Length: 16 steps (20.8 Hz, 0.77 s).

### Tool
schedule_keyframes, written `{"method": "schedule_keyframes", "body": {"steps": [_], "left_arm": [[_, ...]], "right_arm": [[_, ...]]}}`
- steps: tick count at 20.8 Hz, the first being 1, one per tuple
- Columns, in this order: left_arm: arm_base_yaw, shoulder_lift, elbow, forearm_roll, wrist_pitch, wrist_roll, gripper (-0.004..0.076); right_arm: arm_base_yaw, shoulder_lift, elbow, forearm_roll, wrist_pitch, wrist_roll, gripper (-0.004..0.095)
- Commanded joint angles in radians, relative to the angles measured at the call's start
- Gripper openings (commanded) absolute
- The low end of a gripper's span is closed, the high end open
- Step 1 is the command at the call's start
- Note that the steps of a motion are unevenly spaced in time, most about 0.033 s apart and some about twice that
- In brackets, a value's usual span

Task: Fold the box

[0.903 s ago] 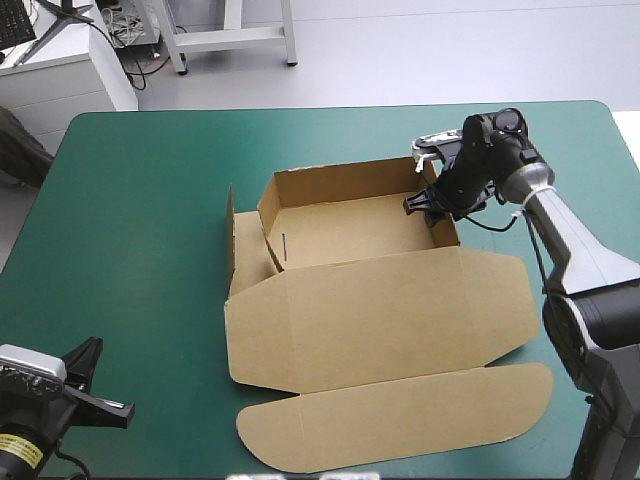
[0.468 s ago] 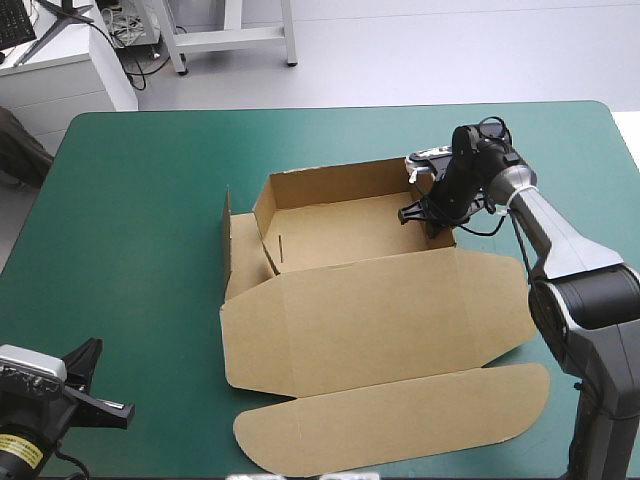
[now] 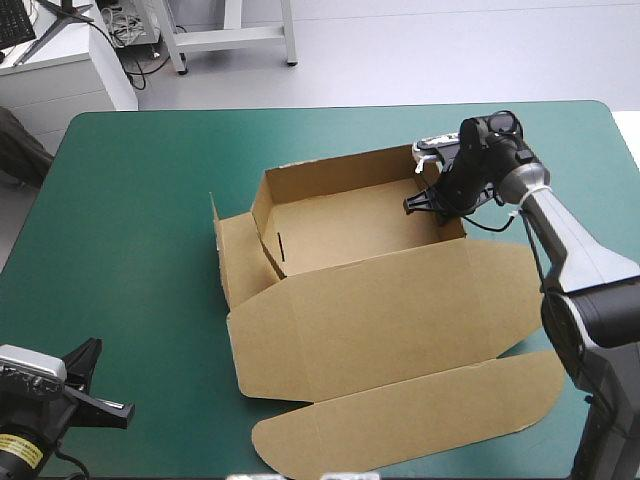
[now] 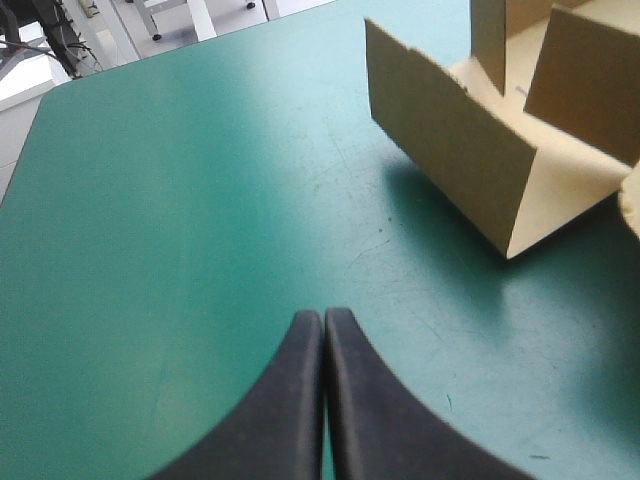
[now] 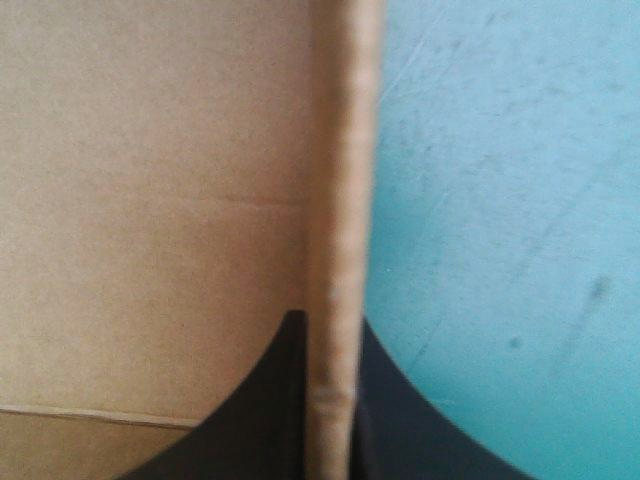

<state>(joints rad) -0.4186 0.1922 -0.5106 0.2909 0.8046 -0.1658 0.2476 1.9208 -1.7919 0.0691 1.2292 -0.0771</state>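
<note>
Pale grey floor (image 3: 420, 50); white cabinet (image 3: 70, 85), white frame legs (image 3: 230, 38).

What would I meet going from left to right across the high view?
The left claw, shut, over the bare teal-green cover → side flap of the box, standing up → tray floor → right claw, shut on the tray's right wall.

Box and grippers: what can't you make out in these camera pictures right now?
Right wrist view: the box wall between the right gripper fingers hides their tips.
Left wrist view: only the box's left end shows ahead of the left gripper; the rest is cut off.
High view: the right gripper covers its own grip on the wall.
</note>
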Motion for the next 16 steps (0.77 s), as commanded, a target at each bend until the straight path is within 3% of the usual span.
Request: {"method": "schedule_keyframes", "body": {"steps": [1,6,11,14,16], "left_arm": [[0.001,0.011,-0.028,0.016,-0.062,-0.005,-0.0010],[0.001,0.011,-0.028,0.022,-0.070,-0.005,-0.0010],[0.001,0.011,-0.028,0.020,-0.075,-0.013,-0.0006],[0.001,0.011,-0.028,0.023,-0.073,-0.028,0.0136],[0.001,0.011,-0.028,0.023,-0.084,-0.033,0.0317]], "right_arm": [[-0.002,-0.163,-0.034,-0.032,0.025,0.004,-0.0020],[-0.002,-0.375,-0.034,-0.122,0.025,0.041,-0.0020],[-0.002,-0.464,-0.034,-0.127,0.025,0.048,-0.0020],[-0.002,-0.470,-0.034,-0.105,0.025,0.048,-0.0020],[-0.002,-0.470,-0.034,-0.079,0.025,0.048,-0.0020]]}}
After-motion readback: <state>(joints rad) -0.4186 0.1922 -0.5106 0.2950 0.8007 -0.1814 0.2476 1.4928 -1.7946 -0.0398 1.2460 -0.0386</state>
